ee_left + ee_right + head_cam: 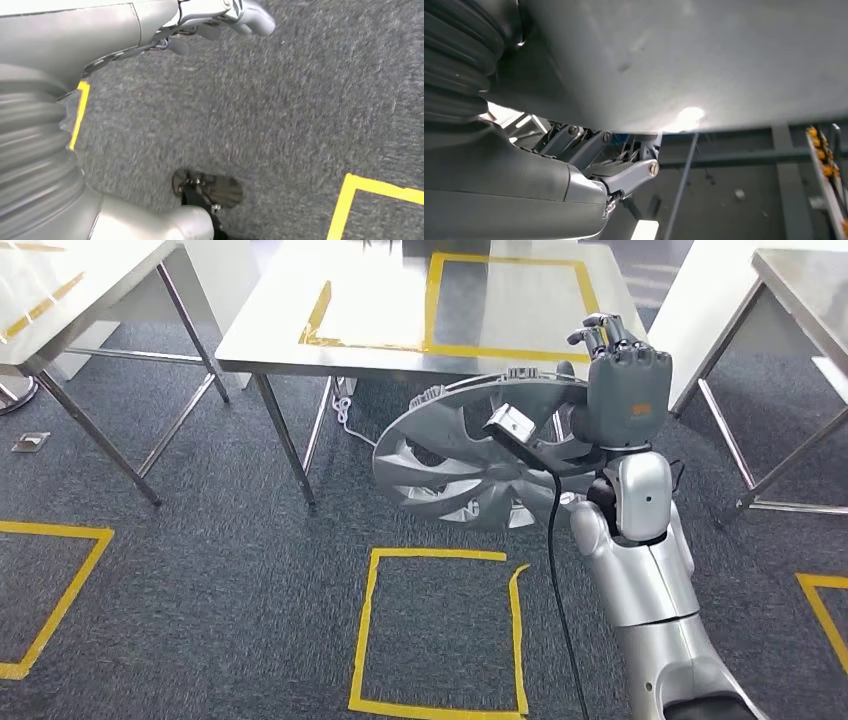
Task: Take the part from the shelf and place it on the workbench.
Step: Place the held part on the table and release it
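The head view looks forward and down from high over the grey carpet [220, 570] toward the steel workbench's [380, 300] near edge. The left wrist view faces that same carpet [280, 115] closely. The right wrist view sits tight under the silver part [704, 55].

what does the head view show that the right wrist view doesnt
Head view alone: the steel workbench with yellow tape marking, the taped square on the carpet, and the spoked face of the silver wheel cover gripped at its rim by the right hand. Right wrist view alone: dark framing beyond the hand. Both share the hand and the wheel cover, seen up close as a smooth grey surface.
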`<act>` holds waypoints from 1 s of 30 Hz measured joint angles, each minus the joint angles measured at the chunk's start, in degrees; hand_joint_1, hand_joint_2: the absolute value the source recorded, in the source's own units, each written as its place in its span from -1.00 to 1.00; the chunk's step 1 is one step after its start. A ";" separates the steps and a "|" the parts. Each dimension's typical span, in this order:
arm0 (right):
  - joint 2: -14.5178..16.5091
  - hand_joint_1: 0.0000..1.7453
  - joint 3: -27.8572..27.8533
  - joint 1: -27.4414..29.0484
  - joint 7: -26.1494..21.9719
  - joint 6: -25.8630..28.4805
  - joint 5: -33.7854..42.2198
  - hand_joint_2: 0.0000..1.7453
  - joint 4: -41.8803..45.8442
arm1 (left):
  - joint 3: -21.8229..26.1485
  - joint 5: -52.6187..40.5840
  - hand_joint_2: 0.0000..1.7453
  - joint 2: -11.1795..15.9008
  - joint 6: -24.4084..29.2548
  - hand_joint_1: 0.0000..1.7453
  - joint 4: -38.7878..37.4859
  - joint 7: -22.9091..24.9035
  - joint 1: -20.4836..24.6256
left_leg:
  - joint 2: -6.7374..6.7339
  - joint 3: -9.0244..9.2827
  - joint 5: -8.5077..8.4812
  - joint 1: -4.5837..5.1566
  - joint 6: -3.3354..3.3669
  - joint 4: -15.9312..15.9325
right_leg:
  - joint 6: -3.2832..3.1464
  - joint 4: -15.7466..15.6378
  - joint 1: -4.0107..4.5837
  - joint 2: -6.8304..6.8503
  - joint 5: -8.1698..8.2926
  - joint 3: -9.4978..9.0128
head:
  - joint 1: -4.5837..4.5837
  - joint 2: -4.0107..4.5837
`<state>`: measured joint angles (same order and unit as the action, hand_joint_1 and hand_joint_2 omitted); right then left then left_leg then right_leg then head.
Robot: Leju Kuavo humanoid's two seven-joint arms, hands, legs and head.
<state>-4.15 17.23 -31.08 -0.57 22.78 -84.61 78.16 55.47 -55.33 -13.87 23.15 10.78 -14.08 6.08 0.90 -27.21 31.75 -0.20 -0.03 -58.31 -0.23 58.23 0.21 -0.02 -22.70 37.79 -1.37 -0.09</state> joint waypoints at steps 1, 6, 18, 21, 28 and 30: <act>-0.02 1.00 -0.10 0.07 0.01 0.04 0.01 1.00 0.13 | -0.01 -0.04 1.00 -0.02 -0.02 -1.00 0.01 0.03 0.03 | -0.06 -0.22 -0.39 -0.02 -0.36 -0.80 | -0.39 -0.23 -0.11 -0.10 -0.16 -0.52 | 0.04 0.00; -0.14 1.00 -0.74 0.34 0.02 0.13 0.40 1.00 0.56 | -0.06 -0.44 1.00 -0.07 -0.08 -1.00 0.02 0.06 0.11 | -0.46 -10.49 1.41 -0.20 -1.57 -15.67 | -1.66 -1.11 -0.53 -0.17 -2.32 -3.75 | 0.22 0.00; -0.63 1.00 -2.17 2.04 0.20 0.24 0.88 1.00 2.42 | -0.24 -1.32 1.00 0.01 -0.51 -1.00 -0.03 0.68 0.21 | -0.82 -9.50 -7.75 -0.33 1.50 -0.84 | 1.24 1.91 -0.58 -0.63 -8.83 -9.14 | 0.40 0.00; -0.82 1.00 -2.59 2.43 0.32 0.24 1.05 1.00 2.75 | -0.38 -1.33 1.00 0.03 -0.52 -1.00 -0.02 0.72 0.38 | -0.70 -8.55 -6.82 -0.30 2.13 -0.81 | 1.88 11.72 -0.70 -0.40 -12.37 -2.88 | 0.27 -0.01; -0.88 1.00 -3.37 2.86 0.15 -0.12 1.69 1.00 2.75 | -0.41 -1.05 1.00 -0.01 -0.50 -1.00 -0.07 0.88 0.34 | -0.36 -5.17 -3.65 0.06 1.43 -0.76 | 0.47 1.72 -0.08 -0.07 -3.20 -1.36 | 0.24 -0.01; -0.87 1.00 -3.73 2.59 -0.02 -0.34 1.81 1.00 2.76 | -0.41 -0.88 1.00 -0.04 -0.49 -1.00 -0.08 0.97 0.34 | -0.30 -4.45 -3.34 0.16 0.63 -0.77 | -0.09 0.03 0.25 -0.04 -2.93 -1.99 | 0.10 0.00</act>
<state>-5.02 13.51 -28.48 -0.59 22.44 -82.79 80.91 55.06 -56.21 -13.91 22.67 10.70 -13.11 6.41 0.60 -31.66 28.41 -0.05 0.60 -59.08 -0.32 58.26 0.46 -0.06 -25.63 35.80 -1.27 -0.09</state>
